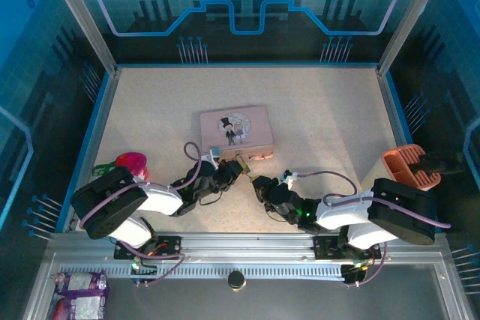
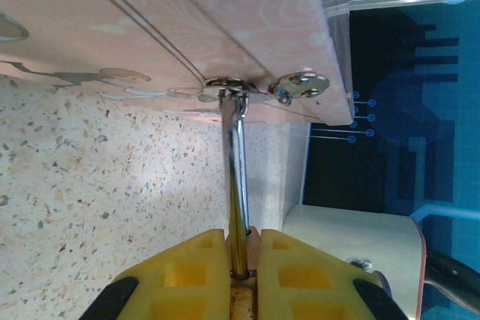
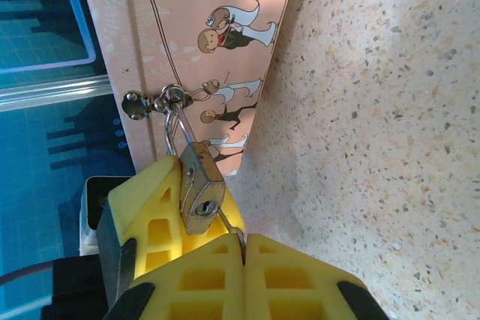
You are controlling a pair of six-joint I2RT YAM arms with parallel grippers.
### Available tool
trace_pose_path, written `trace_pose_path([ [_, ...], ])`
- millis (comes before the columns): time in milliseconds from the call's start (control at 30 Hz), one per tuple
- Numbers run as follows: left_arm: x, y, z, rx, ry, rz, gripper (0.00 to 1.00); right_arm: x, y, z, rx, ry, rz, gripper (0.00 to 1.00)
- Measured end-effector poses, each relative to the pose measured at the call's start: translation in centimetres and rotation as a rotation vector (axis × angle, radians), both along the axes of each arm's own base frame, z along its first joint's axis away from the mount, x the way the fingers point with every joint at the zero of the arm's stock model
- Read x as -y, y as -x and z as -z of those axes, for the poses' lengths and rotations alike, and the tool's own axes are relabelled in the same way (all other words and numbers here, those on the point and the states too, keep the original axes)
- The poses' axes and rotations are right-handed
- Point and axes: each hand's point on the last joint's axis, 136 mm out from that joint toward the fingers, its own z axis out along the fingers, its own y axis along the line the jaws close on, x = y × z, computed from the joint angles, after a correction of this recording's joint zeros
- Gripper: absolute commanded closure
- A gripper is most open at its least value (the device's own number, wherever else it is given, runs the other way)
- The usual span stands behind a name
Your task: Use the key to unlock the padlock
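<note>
The small brass padlock (image 3: pixel 201 189) hangs by its silver shackle (image 2: pixel 236 170) from the hasp (image 2: pixel 225 84) of the pink tin (image 1: pixel 236 133). My left gripper (image 2: pixel 241 234) is shut on the padlock's body, and one of its yellow fingers (image 3: pixel 150 211) shows behind the lock. My right gripper (image 3: pixel 244 241) is shut on the thin key (image 3: pixel 231 228). The key slants up to the left with its tip at the rim of the keyhole (image 3: pixel 204 207). How far the tip has gone in, I cannot tell. From above, both grippers (image 1: pixel 234 171) (image 1: pixel 261 185) meet just in front of the tin.
A pale holder with an orange top stands at the right edge of the speckled table (image 1: pixel 322 110), and a red and green object (image 1: pixel 131 161) at the left edge. Snack packets (image 1: pixel 82 290) lie off the table at the near left. Blue walls enclose the table.
</note>
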Motion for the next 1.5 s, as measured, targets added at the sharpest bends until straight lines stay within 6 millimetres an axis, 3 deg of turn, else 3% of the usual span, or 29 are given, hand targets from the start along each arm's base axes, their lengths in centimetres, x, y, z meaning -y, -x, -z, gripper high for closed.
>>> trace_pose_path([
  [200,-0.09,0.09,0.13,-0.004,0.002,-0.001,1.00,0.21,-0.02,-1.10,0.013,-0.023,0.008,1.00],
  [567,0.04,-0.01,-0.33,-0.002,0.027,-0.006,1.00,-0.07,0.03,-0.26,0.001,-0.017,0.008,1.00],
  [1500,0.22,-0.17,-0.82,0.012,0.069,-0.021,1.00,0.44,0.08,-0.65,0.020,-0.042,0.039,1.00],
])
